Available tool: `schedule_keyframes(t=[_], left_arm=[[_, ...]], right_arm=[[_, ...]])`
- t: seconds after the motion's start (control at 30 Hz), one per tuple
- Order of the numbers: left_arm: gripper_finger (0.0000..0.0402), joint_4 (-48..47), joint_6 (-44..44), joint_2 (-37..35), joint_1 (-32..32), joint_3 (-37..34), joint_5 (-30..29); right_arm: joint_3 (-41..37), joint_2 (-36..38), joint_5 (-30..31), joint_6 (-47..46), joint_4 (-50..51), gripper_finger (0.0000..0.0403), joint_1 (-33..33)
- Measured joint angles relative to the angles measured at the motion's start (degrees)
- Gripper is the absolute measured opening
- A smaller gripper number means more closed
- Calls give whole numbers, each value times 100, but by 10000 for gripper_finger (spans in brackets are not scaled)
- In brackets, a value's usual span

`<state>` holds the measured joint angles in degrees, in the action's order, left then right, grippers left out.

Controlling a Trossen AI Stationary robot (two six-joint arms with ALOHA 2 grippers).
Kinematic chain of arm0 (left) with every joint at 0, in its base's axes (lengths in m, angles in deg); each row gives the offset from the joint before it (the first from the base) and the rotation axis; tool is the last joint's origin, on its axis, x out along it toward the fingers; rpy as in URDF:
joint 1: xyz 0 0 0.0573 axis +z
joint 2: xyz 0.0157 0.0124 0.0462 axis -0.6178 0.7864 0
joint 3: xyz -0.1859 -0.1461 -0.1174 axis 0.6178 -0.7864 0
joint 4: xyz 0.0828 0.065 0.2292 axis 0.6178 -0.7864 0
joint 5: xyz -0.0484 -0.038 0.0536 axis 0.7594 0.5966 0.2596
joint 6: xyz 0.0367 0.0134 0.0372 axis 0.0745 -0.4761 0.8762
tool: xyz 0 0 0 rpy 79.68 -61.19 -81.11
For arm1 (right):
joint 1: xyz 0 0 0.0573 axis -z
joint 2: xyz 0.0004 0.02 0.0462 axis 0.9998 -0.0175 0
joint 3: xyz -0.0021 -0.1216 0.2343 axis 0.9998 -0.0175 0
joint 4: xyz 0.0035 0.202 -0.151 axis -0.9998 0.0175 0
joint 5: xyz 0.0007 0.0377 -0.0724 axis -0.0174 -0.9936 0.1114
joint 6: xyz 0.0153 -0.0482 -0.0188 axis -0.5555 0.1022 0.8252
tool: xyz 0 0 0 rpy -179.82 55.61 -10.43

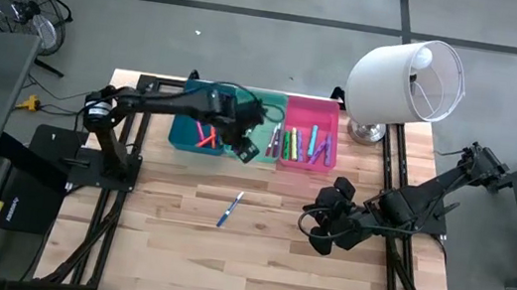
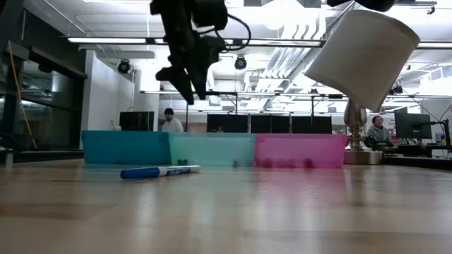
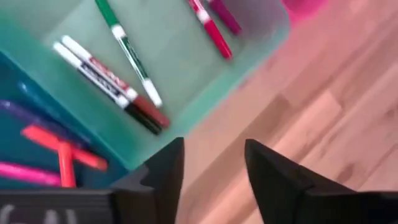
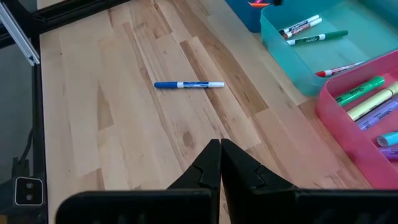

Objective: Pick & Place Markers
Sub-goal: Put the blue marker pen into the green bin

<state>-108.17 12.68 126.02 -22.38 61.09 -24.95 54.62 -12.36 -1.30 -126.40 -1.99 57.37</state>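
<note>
A blue-and-white marker (image 1: 230, 208) (image 4: 188, 84) lies flat on the wooden table, near its middle. More markers lie in the three bins at the far side: orange and pink ones in the blue bin (image 1: 185, 135), green, red and white ones (image 3: 118, 68) in the mint green bin (image 1: 269, 106), and green, yellow and purple ones in the pink bin (image 1: 322, 158). My left gripper (image 3: 214, 168) hangs open over the near edge of the mint green bin (image 3: 205, 106), with nothing between its fingers. My right gripper (image 4: 219, 155) is shut and empty, raised above the table right of the blue marker.
A white lamp (image 1: 407, 84) stands at the far right corner, its shade tipped over the table. Bare wood lies around the blue marker and toward the near edge. People sit at desks in the room beyond the table.
</note>
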Motion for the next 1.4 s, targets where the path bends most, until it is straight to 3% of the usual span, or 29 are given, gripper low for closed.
schedule_keyframes(t=[0.27,0.53,1.4], left_arm=[[219,-478,-713,-2,-869,8,-316],[221,-569,-1122,74,-1449,10,-543],[221,-72,-2098,1364,-2308,17,-372]], right_arm=[[0,0,21,-2,-2,0,1],[0,0,-13,-2,-13,0,0],[0,0,-244,-2,-86,0,-3]])
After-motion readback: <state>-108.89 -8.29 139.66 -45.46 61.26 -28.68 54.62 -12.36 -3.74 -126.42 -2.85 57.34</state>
